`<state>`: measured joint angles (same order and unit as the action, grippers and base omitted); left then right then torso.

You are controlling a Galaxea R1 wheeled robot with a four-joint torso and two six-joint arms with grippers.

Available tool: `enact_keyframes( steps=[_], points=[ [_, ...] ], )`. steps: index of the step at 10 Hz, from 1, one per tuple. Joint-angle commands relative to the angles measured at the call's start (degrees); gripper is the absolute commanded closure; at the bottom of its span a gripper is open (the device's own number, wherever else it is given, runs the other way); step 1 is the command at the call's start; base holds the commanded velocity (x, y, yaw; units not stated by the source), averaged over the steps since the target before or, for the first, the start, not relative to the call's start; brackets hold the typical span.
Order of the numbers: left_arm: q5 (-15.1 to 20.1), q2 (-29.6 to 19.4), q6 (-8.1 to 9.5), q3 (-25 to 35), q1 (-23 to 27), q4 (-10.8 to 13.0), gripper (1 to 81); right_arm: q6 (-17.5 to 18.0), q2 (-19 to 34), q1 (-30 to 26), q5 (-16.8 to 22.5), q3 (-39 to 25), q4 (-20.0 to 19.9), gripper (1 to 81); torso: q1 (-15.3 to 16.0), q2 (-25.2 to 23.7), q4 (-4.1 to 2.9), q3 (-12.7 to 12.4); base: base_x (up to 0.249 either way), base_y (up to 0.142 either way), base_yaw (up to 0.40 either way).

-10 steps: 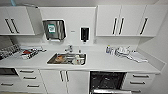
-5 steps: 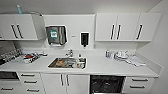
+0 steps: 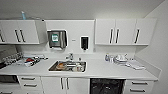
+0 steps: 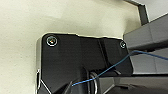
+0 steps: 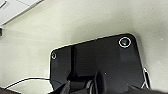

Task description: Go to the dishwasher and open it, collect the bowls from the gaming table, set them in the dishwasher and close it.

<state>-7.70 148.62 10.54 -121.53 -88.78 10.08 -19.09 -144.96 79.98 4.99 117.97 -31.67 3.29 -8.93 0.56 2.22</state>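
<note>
The dishwasher (image 3: 107, 86) sits under the white counter (image 3: 100, 70), right of the sink cabinet. Its opening shows dark, with racks inside. The bowls and the gaming table are out of view. In the left wrist view my arm's dark plate (image 4: 80, 62) hangs over pale flooring (image 4: 22, 27), crossed by a thin blue cable (image 4: 112, 67). The right wrist view has the same kind of plate (image 5: 100, 62) above pale floor (image 5: 75, 22). Whether either gripper is open or shut cannot be made out.
A steel sink (image 3: 67, 66) holding dishes is set in the counter. Stacked dishes (image 3: 121, 59) stand at the right and clutter (image 3: 30, 61) at the left. White wall cabinets (image 3: 117, 31), a towel dispenser (image 3: 57, 39) and a dark soap dispenser (image 3: 84, 43) hang above. A side wall (image 3: 157, 50) closes the right.
The whole kitchen picture has slid slightly downward, so the camera has moved. Nothing on the counter or in the dishwasher has visibly changed.
</note>
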Motion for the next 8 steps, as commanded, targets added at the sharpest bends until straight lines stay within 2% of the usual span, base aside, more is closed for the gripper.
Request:
enact_keyframes(
  steps=[1,3,5,7,8],
  points=[
    [2.26,4.15,-0.17,-5.83,2.52,0.38,1.0,-0.16,-1.32,-3.56,4.42,3.05,0.47,1.0,0.00,0.00,0.00,0.00,0.000,0.000,0.000],
    [2.26,8.70,-0.17,-12.31,2.43,0.38,1.0,-0.33,-7.36,-1.45,3.98,13.01,1.34,1.0,0.00,0.00,0.00,0.00,0.000,0.000,0.000],
    [3.05,11.27,-0.17,-16.11,2.34,0.38,1.0,-0.16,-13.88,0.13,3.89,24.21,4.25,1.0,0.00,0.00,0.00,0.00,0.000,0.000,0.000],
    [3.22,12.50,-0.09,-17.51,2.25,0.38,1.0,-0.25,-19.15,1.11,3.98,31.68,5.21,1.0,0.00,0.00,0.00,0.00,0.000,0.000,0.000],
    [3.22,12.94,-0.09,-17.95,2.25,0.38,1.0,-0.25,-20.04,1.45,3.98,32.58,5.83,1.0,-0.02,0.00,0.00,0.00,0.000,0.000,0.000]
  ],
)
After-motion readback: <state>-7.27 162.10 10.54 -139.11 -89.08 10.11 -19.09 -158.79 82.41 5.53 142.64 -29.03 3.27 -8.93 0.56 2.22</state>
